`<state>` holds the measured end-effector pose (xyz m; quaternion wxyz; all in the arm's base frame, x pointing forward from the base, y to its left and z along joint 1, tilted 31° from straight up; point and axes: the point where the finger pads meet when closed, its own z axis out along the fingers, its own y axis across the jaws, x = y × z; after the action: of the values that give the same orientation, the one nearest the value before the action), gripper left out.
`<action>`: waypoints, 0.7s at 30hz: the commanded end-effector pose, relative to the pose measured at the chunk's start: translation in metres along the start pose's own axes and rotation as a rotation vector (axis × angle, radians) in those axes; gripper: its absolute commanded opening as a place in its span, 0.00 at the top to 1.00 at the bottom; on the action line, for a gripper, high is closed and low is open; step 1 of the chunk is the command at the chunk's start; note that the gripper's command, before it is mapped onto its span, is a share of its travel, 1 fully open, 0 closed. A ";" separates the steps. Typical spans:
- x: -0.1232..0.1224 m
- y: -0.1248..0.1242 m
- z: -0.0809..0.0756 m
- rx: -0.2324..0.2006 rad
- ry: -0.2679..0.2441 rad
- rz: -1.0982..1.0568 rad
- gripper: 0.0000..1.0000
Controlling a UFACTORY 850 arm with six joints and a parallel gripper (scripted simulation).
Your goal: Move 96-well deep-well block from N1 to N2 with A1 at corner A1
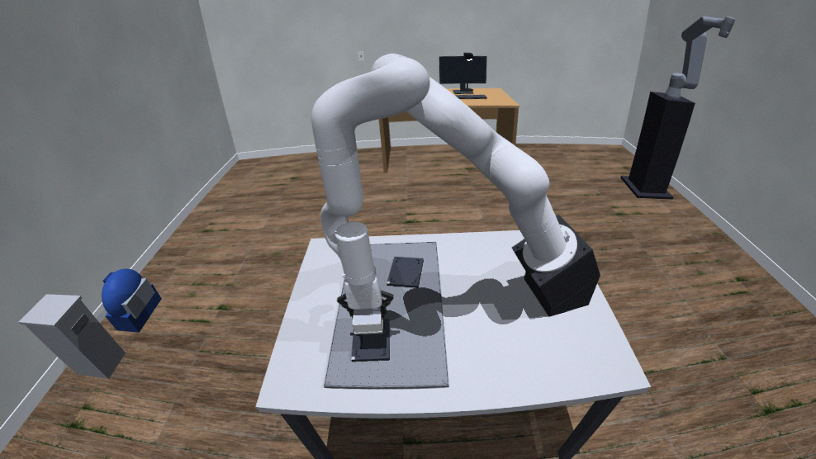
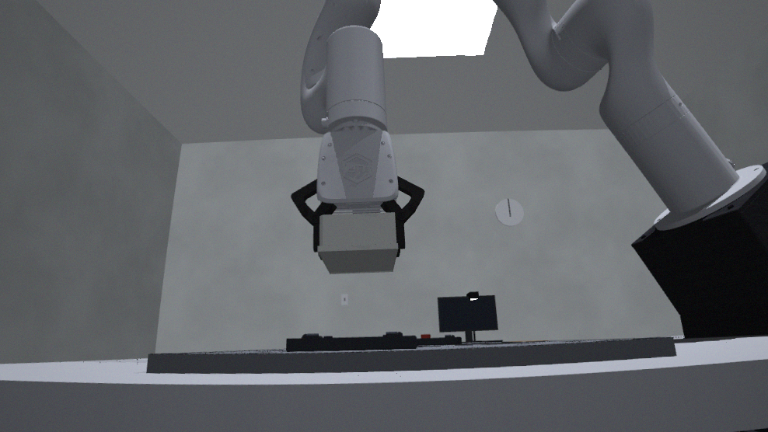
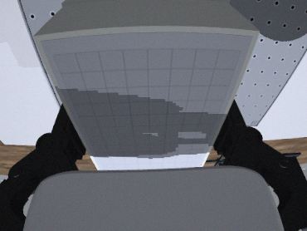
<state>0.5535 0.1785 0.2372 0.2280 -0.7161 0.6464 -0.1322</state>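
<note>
My gripper (image 2: 357,242) is shut on the pale grey 96-well deep-well block (image 2: 357,244), its black fingers on the block's two sides. It holds the block upright and well above the table. In the top view the block (image 1: 367,323) hangs over the near nest N2 (image 1: 371,347), a dark square plate. The far nest N1 (image 1: 405,271) stands empty. I cannot make out the A1 marks.
Both nests sit on a grey perforated baseplate (image 1: 387,319) on the white table. The arm's black base (image 1: 562,279) stands at the table's right. A desk with a monitor (image 1: 463,71) and a second arm on a pedestal (image 1: 661,142) stand far off.
</note>
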 end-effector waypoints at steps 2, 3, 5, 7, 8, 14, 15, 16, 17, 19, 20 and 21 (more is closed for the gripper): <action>-0.016 -0.007 0.000 0.018 0.020 0.000 1.00; -0.016 -0.007 0.000 0.018 0.020 0.000 1.00; -0.017 -0.007 0.000 0.018 0.020 0.000 1.00; -0.017 -0.007 0.000 0.018 0.020 0.000 1.00; -0.017 -0.007 0.000 0.018 0.020 0.000 1.00; -0.017 -0.007 0.000 0.018 0.020 0.000 1.00; -0.017 -0.007 0.000 0.018 0.020 0.000 1.00; -0.017 -0.007 0.000 0.018 0.020 0.000 1.00; -0.017 -0.007 0.000 0.018 0.020 0.000 1.00; -0.016 -0.007 0.000 0.018 0.020 0.000 1.00; -0.016 -0.007 0.000 0.018 0.020 0.000 1.00; -0.016 -0.007 0.000 0.018 0.020 0.000 1.00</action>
<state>0.5570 0.1949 0.2414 0.2270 -0.7169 0.6462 -0.1299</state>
